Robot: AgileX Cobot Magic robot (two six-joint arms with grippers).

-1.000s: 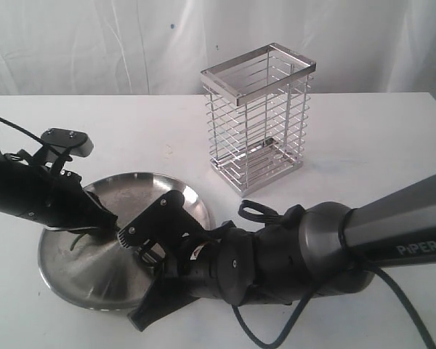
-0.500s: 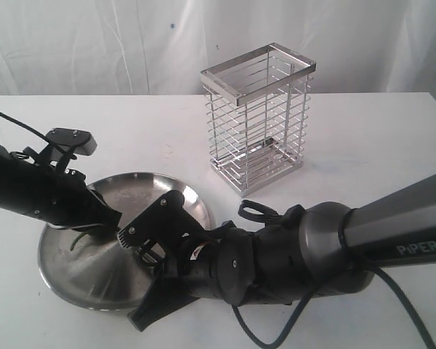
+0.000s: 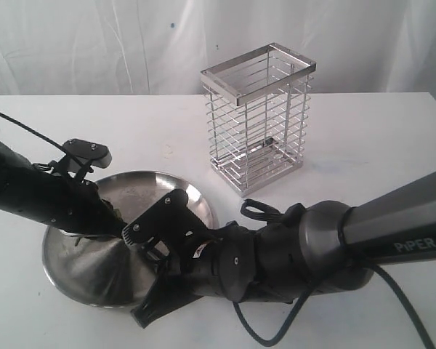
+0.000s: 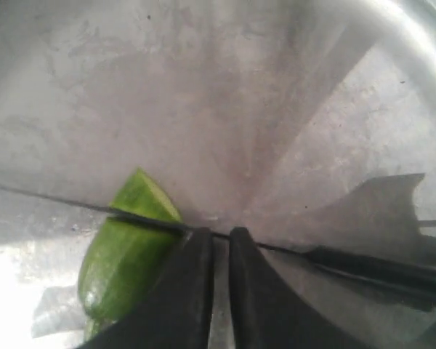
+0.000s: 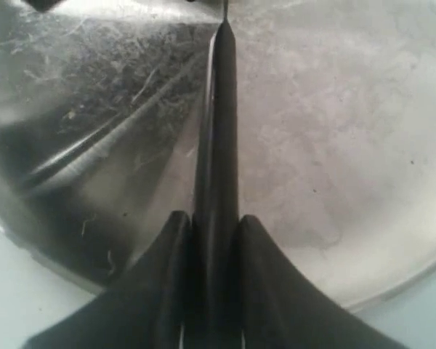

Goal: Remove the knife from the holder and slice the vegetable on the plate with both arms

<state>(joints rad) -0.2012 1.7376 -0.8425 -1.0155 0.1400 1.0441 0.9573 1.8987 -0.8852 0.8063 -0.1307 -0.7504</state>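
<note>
Vegetable (image 4: 127, 254) sits lower left in the left wrist view, on plate (image 4: 276, 87), knife (image 4: 149, 220) blade across it. Right jaws clamp the knife handle. Left jaws nearly closed just beside vegetable. Risk: glossy vegetable rolls away, or blade nicks fingertips (image 4: 192, 269).

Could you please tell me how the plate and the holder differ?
The plate is round, shallow and solid; the holder is tall, rectangular and made of wire. The plate holds the chilli; the holder stands apart from it. Both are shiny metal on the white table.
</note>
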